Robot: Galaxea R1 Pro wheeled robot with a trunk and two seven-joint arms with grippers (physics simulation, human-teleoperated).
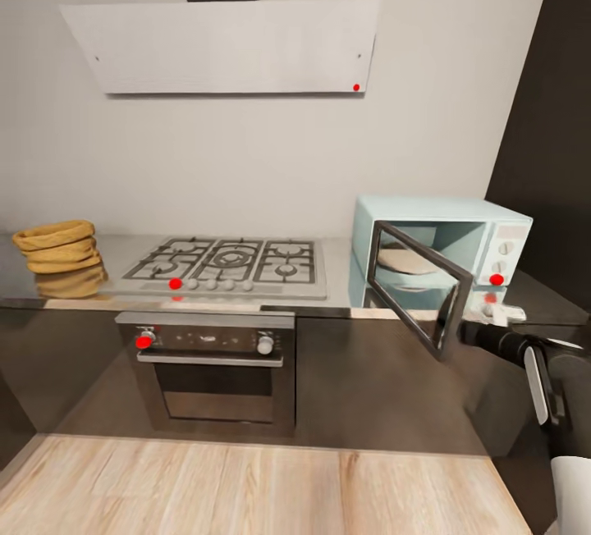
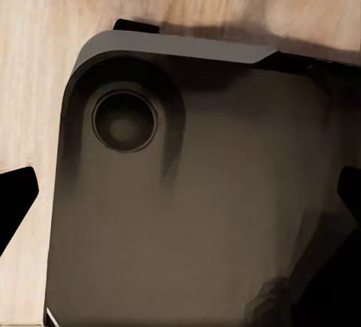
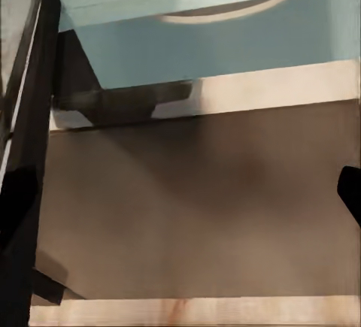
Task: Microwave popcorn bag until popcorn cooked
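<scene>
The tan-brown popcorn bag lies folded at the far left of the grey countertop; the popcorn itself is hidden. At the right end sits the mint-blue microwave, its glass door swung open toward me and a pale turntable inside. My right gripper is open, low in front of the microwave, one fingertip by the door's edge; its arm reaches in from the lower right. My left gripper is open, hanging over my own dark base, far from the bag.
A gas hob with grey grates lies between bag and microwave, a built-in steel oven below it and a white hood above. A dark tall cabinet flanks the microwave. Wooden floor stretches before the cabinets.
</scene>
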